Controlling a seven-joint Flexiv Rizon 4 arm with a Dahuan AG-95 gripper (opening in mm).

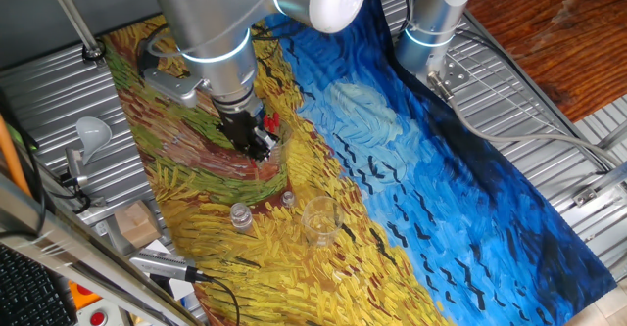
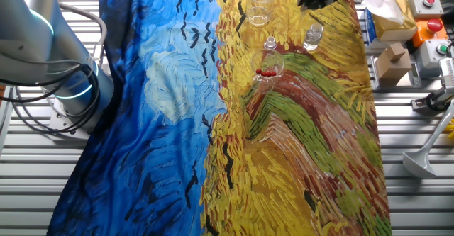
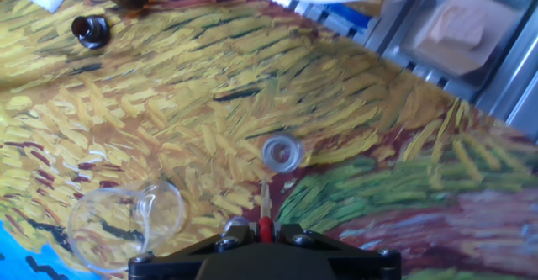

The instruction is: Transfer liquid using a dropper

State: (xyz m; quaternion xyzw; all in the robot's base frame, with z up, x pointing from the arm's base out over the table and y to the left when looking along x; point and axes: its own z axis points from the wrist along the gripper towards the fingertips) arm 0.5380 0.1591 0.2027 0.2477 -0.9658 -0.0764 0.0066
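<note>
Gripper (image 3: 262, 236) is clamped on the dropper (image 3: 265, 206), red bulb between the fingers, glass tip pointing down over the painted cloth (image 3: 353, 103). Judged light, slippery and fragile; the soft bulb is the correct hold, squeezed gently. Just beyond the tip stands a small vial (image 3: 282, 153); a clear beaker (image 3: 126, 223) lies nearby, brown bottles (image 3: 91, 29) well apart. Nothing obstructs.
</note>
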